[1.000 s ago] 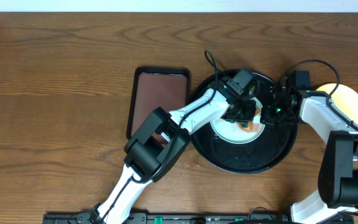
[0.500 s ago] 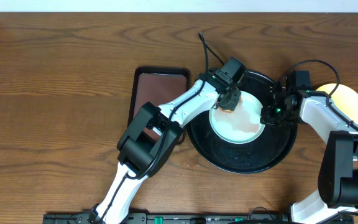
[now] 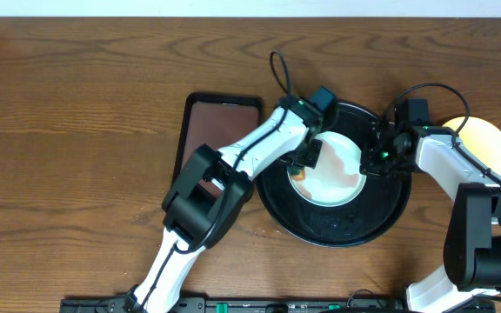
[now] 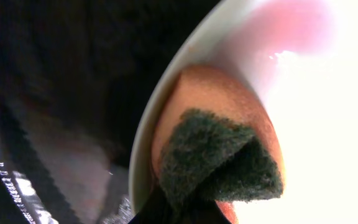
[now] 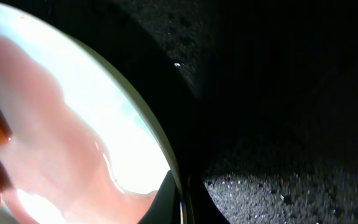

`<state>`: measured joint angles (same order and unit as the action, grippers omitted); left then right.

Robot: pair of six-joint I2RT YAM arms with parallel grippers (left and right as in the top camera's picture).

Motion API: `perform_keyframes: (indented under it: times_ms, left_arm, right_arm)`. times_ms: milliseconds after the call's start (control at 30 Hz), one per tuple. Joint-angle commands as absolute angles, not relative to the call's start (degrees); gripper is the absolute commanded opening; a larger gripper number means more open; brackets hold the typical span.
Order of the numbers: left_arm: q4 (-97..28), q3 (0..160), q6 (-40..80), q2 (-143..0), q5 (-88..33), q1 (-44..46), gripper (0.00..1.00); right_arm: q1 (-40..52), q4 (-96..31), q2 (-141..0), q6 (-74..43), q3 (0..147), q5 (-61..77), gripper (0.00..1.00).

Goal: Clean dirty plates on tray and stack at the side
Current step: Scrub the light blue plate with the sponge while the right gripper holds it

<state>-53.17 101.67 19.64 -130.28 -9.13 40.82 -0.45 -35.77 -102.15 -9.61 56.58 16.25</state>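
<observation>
Your left gripper (image 3: 307, 161) is pinching the sponge (image 4: 211, 152) against the pale plate (image 3: 339, 169) at its 9 o'clock rim. The plate lies in the black tray (image 3: 337, 229). Your right gripper (image 3: 374, 156), jaws pressed together, sits at the plate's 3 o'clock edge, with the yellow plate (image 3: 487, 143) beyond it, outside the tray.

You had open bench (image 3: 76, 130) all across the left and along the far edge. Your left arm (image 3: 250, 156) lay over a corner of the rectangular tray (image 3: 220, 122). On the round tray (image 3: 333, 228), the left tool (image 3: 307, 156) with its sponge (image 4: 216, 118) and the right tool (image 3: 379, 158) flanked the plate (image 3: 333, 178); the yellow plate (image 3: 490, 143) hemmed the right side.
</observation>
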Motion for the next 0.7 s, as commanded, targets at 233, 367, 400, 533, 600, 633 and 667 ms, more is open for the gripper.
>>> perform_keyframes:
  times_ms: [233,367,400,533,600,633,667]
  left_arm:
    - [-50.3,98.4,28.2,-133.3,-36.0,40.2,0.08]
    - [-43.2,98.4,28.6,-133.3,-33.2,41.6,0.08]
    - [-41.3,98.4,28.6,-133.3,-31.8,42.1,0.08]
    - [-38.6,98.4,30.6,-133.3,-28.9,43.5,0.08]
    - [-41.0,98.4,31.4,-133.3,-28.9,43.7,0.08]
    - [-42.7,98.4,31.4,-133.3,-28.9,43.7,0.08]
    - [-44.5,98.4,31.4,-133.3,-28.9,43.6,0.07]
  right_arm:
    - [-0.7,-36.3,-102.3,-9.8,56.1,13.1,0.01]
    - [-0.7,-36.0,-102.3,-10.3,56.1,13.1,0.01]
    - [-0.7,-36.0,-102.3,-10.3,56.1,13.1,0.01]
    - [-0.7,-36.0,-102.3,-10.3,56.1,13.1,0.01]
    - [-0.7,-36.0,-102.3,-10.3,56.1,13.1,0.01]
    - [-0.7,-35.9,-102.3,-10.3,56.1,13.1,0.01]
    - [-0.7,-35.9,-102.3,-10.3,56.1,13.1,0.01]
